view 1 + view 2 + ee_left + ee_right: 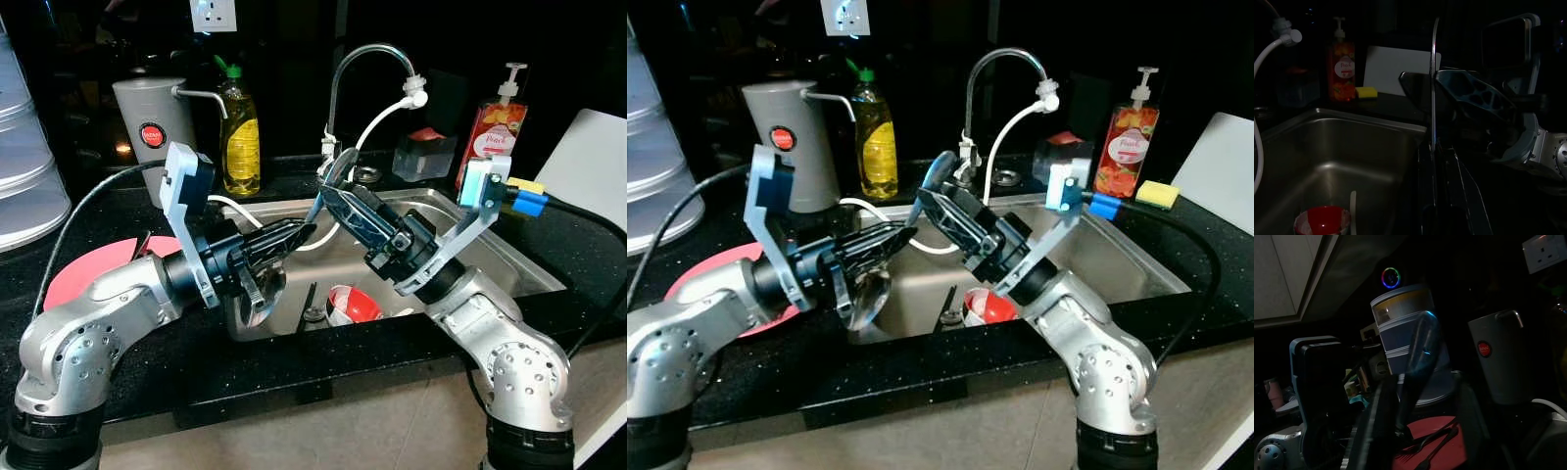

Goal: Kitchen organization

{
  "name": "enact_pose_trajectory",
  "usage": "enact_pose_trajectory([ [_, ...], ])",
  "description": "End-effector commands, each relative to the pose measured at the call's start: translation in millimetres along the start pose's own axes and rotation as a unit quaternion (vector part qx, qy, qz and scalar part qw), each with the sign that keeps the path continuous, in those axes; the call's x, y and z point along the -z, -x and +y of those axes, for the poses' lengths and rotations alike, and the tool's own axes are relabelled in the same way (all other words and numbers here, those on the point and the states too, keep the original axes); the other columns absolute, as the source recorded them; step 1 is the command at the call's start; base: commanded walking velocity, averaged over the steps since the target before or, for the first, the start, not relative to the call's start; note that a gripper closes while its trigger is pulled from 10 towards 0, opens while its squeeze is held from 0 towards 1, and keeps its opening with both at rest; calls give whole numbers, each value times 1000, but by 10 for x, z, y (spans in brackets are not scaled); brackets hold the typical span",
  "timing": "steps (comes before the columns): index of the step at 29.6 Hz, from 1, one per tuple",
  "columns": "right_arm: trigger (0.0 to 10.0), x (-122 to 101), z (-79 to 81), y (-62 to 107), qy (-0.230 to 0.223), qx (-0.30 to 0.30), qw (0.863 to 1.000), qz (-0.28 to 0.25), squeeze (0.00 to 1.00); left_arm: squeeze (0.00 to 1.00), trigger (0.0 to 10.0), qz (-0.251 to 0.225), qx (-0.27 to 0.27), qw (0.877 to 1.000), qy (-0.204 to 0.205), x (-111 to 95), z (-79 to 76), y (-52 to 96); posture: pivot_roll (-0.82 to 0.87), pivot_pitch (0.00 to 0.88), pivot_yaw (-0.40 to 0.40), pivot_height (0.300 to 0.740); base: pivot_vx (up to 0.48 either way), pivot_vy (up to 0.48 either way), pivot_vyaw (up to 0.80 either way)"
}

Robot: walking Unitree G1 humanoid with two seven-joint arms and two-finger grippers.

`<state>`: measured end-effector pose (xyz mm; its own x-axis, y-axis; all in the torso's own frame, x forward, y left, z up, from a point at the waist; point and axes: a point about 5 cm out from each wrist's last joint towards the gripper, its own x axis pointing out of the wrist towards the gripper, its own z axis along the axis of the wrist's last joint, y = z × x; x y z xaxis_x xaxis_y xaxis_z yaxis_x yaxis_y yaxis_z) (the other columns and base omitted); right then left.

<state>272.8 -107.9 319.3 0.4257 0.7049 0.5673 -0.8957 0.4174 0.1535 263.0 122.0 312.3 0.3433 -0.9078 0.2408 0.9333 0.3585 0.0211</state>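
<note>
Currently, both arms are working over the sink point(509, 257). Right gripper point(333, 186) is clenching a blue-tipped utensil point(939, 168); left gripper point(284, 240) is grasping the same utensil. Below them, a red bowl point(355, 305) is sitting in the basin, unsorted. Beyond the left gripper, a red plate point(93, 269) is waiting on the counter point(588, 245). Judged: organization remains early.

Black speckled countertop point(88, 220) (dimly lit) beneath a white wall socket point(214, 14).
</note>
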Motion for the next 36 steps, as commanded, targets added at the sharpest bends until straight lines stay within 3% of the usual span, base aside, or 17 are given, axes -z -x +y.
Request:
enact_pose_trajectory([
  [1,0,-13,26,8,7,-8,1000,2,0,0,10000,11,9,1000,7,28,-21,8,-62,38,-6,740,0,0,0],
  [18,0,-32,122,46,-4,-49,999,-2,0,0,10000,14,-23,1000,4,44,53,-36,-65,51,-6,740,0,0,0],
  [19,1412,-27,110,45,-2,-44,999,0,0,1000,10000,12,-30,999,5,41,70,-39,-65,51,-6,740,0,0,0],
  [20,1412,-20,97,43,1,-38,999,3,0,1000,10000,8,-40,999,7,38,91,-42,-65,51,-6,740,0,0,0],
  [21,10000,-12,76,41,4,-30,1000,7,0,1000,10000,4,-43,999,10,29,106,-42,-65,51,-6,740,0,0,0],
  [24,10000,10,19,41,16,-9,1000,16,0,1000,10000,-20,-42,999,10,-45,104,-30,-64,53,-7,740,0,0,0],
  [25,10000,17,-9,40,22,2,1000,18,0,369,10000,-33,-40,999,13,-85,100,-18,-64,53,-7,740,0,0,0],
  [26,10000,28,-52,38,30,20,999,22,0,0,10000,-46,-39,998,15,-124,99,-2,-66,54,-5,740,0,0,0],
  [27,10000,36,-81,38,37,32,999,25,0,0,10000,-55,-39,998,16,-148,98,8,-66,54,-5,740,0,0,0],
  [29,10000,82,-299,17,57,119,991,34,0,0,10000,-76,-42,996,17,-211,108,62,-66,54,-5,740,0,0,0],
  [36,10000,80,-613,-27,89,235,968,15,0,0,10000,-80,-79,994,10,-208,147,96,-58,56,-9,740,0,0,0],
])
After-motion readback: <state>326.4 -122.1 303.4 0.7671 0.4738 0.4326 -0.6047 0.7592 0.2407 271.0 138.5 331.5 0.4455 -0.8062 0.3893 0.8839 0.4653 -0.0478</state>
